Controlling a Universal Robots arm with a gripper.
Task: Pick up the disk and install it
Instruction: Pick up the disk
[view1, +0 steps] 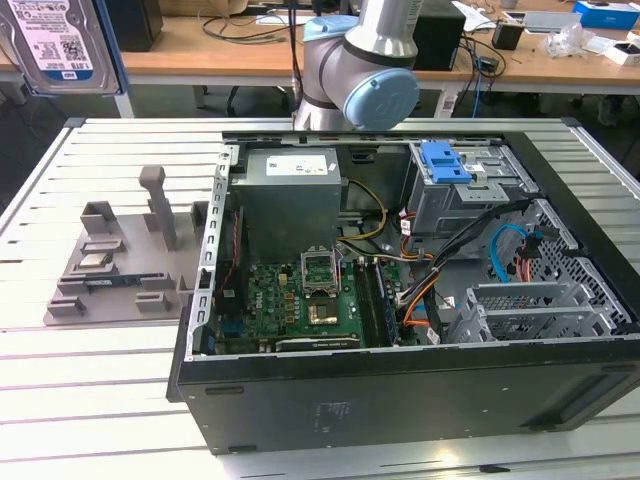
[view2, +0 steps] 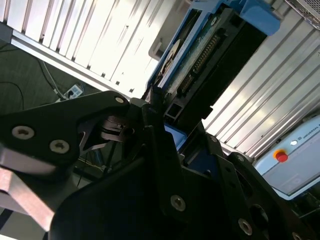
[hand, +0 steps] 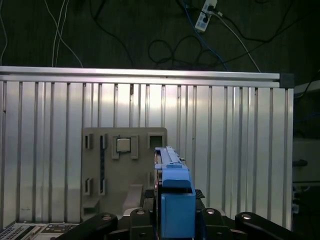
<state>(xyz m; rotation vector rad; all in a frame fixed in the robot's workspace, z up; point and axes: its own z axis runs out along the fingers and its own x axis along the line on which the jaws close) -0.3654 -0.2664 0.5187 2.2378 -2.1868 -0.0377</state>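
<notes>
Above the table (view1: 100, 350), the claw (hand: 173, 212) clamps the disk (view1: 58, 45) (label facing the exterior view), long axis upright.

My pincer (hand: 175, 212) is matt black, dotted with silver screw heads. The disk (view1: 58, 42) clamped in it is silver with a white-and-blue label, edged by a bright blue bracket. The computer case (view1: 400, 395) is black. Inside the case are a green motherboard (view1: 300, 300), a grey power supply (view1: 290, 195) with a white sticker, a blue caddy clip (view1: 445, 162) and orange cables (view1: 420, 292). Beside the case, on the exterior view's left, the fixture (view1: 110, 275) is plain grey. Under the case, the table (view1: 90, 400) is pale silver, striped with parallel grooves. Behind the case, my arm (view1: 375, 70) is silver-grey with a light blue cap.
</notes>
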